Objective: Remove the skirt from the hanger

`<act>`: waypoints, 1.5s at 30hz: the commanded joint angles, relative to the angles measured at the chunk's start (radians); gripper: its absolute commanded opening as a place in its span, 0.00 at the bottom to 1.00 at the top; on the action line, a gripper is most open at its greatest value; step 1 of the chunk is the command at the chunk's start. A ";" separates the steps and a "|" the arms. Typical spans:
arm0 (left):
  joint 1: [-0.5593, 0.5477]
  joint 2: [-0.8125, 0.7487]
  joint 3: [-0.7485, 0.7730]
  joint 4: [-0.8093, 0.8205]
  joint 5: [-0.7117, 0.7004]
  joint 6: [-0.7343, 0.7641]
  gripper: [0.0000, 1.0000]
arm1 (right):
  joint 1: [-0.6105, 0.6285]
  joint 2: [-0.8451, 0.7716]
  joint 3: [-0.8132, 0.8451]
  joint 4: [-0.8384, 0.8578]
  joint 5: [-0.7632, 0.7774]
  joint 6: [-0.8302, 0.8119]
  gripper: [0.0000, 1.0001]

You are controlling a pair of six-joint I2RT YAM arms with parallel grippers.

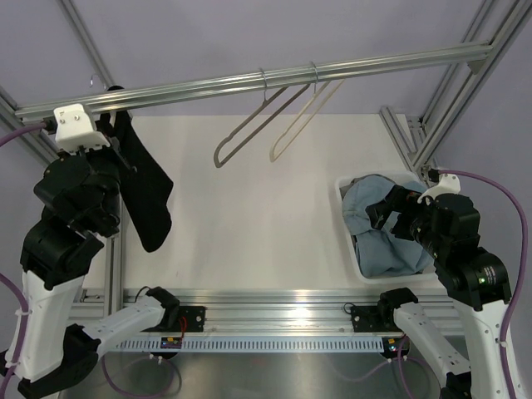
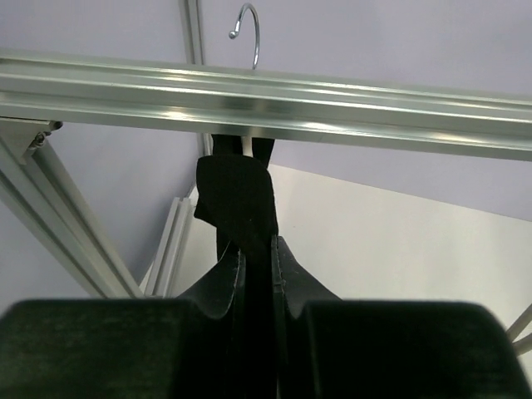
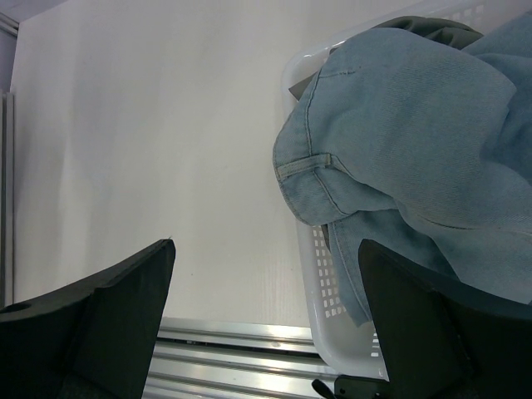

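The skirt point(image 1: 148, 199) is a dark garment held up by my left gripper at the rail at the far left, narrow at the top and flaring downward. Its hanger is almost wholly hidden; only the wire hook point(image 2: 249, 33) shows over the rail, also visible as the hook point(image 1: 96, 81) in the top view. My left gripper point(image 2: 258, 249) is shut on the skirt's upper fabric point(image 2: 237, 195) just below the rail, and in the top view the left gripper point(image 1: 123, 154) sits against the garment. My right gripper point(image 3: 266, 245) is open and holds nothing, hovering above the basket.
An aluminium rail point(image 1: 274, 79) spans the table. A grey-taupe hanger point(image 1: 249, 125) and a paler cream hanger point(image 1: 303, 116) hang bare from it. A white basket point(image 3: 320, 283) at the right holds light blue jeans point(image 3: 407, 133). Frame posts stand at both sides.
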 commanded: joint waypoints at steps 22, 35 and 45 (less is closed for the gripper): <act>-0.071 -0.303 -0.096 0.250 0.244 -0.056 0.00 | 0.000 -0.006 0.014 0.019 -0.002 -0.020 0.99; -0.111 -0.108 -0.053 0.348 0.106 0.119 0.00 | -0.001 -0.012 0.026 0.003 0.007 -0.030 1.00; 0.032 0.093 0.054 0.247 0.282 0.037 0.00 | -0.001 -0.023 0.029 -0.007 0.022 -0.041 0.99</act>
